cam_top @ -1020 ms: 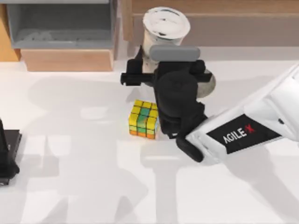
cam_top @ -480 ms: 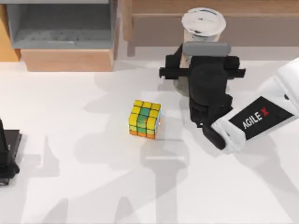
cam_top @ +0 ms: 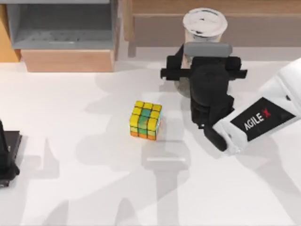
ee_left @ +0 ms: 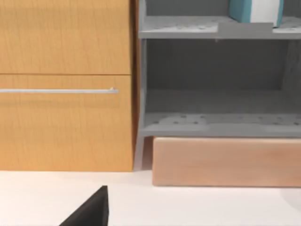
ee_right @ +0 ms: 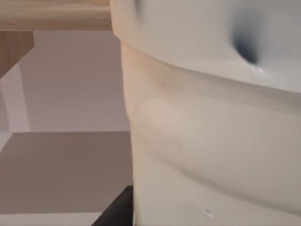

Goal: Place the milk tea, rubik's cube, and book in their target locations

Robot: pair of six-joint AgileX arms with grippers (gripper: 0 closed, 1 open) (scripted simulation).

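My right gripper [cam_top: 204, 52] is shut on the milk tea [cam_top: 205, 23], a tall cup with a white lid, at the back of the table right of centre. In the right wrist view the cup's beige wall [ee_right: 211, 141] is very close to the camera. The rubik's cube [cam_top: 146, 120] sits on the white table to the front left of that gripper, apart from it. The teal book [ee_left: 241, 9] with white page edges stands on the upper grey shelf in the left wrist view. My left gripper [cam_top: 5, 157] is parked at the table's far left edge.
A grey shelf unit [cam_top: 61, 23] stands at the back left on a wooden base [cam_top: 68, 60]. A wooden ledge [cam_top: 263, 19] runs along the back right behind the cup. A wooden cabinet with a metal handle [ee_left: 61, 91] stands beside the shelves.
My right gripper carried the milk tea to the right along the back of the table, then stayed still over the last half second. The cube and left arm have not moved.
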